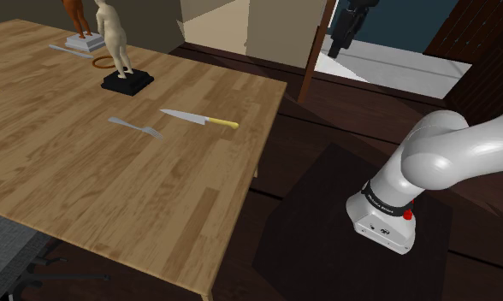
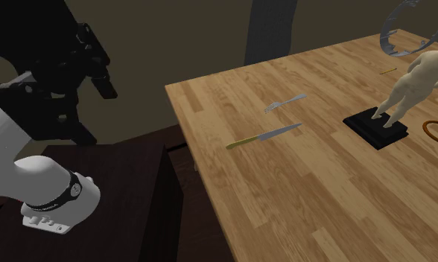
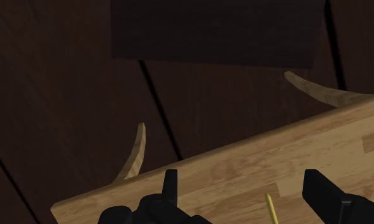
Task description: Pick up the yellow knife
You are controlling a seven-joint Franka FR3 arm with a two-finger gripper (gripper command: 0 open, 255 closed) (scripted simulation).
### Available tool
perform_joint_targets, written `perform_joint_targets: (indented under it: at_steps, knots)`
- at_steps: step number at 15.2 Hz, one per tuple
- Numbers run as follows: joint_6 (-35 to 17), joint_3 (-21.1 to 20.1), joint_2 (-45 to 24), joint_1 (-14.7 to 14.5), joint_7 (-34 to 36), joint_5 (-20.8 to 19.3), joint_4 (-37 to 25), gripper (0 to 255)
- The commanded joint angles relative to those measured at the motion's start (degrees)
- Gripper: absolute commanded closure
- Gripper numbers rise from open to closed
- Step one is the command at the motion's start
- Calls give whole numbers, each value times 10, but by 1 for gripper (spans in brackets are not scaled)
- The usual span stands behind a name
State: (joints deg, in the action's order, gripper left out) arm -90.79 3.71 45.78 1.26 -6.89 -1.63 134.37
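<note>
The fingers are spread apart and pinch nothing; the worktop edge nearest the stand shows between them. The knife lies flat on the worktop near that edge, yellow handle toward it, blade toward the middle. A fork lies near the blade tip, not touching it. A figurine stands farther in.

White arm, dark joints, black pincer

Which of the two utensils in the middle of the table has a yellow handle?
The knife; the fork beside it is all grey.
</note>
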Motion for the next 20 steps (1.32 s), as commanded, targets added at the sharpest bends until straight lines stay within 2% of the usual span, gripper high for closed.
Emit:
perform_joint_targets:
  at_steps: [1,10,20]
  knots:
    - [0,0,0,0,0,0,0,0]
    - [-137,-26,-159,-32,0,18,-13,0]
    - [-249,-56,-360,-61,0,24,-94,0]
